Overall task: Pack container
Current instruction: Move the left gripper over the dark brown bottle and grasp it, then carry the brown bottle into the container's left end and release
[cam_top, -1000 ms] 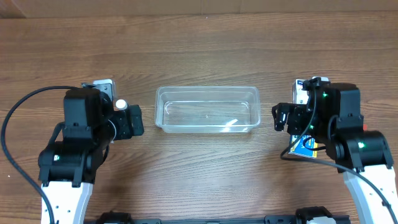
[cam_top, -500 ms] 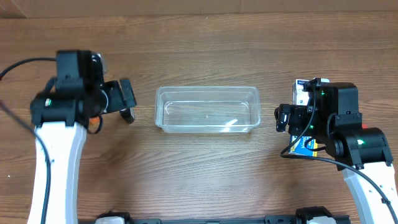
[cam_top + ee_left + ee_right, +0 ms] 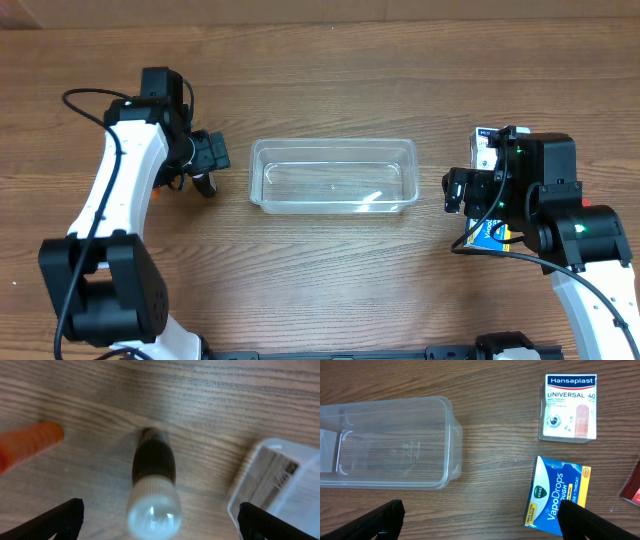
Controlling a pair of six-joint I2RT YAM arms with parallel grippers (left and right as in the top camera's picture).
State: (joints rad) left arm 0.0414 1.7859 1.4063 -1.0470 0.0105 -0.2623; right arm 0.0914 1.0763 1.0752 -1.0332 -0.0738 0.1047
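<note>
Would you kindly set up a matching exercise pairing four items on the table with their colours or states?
Items:
1. Hansaplast box
2. VapoDrops box
3. container
4. bottle

Descriptions:
a. clear and empty
b. blue with yellow
c. dark with a white cap
d. white with a navy band on top

Pairs: 1-d, 2-b, 3-a, 4-c

white plaster box (image 3: 568, 408) near the worktop's right edge, reading "Hansaplast UNIVERSAL 40", blue box (image 3: 556, 497) just beside it toward the front edge, reading "VICKS VapoDrops", finer print illegible
</note>
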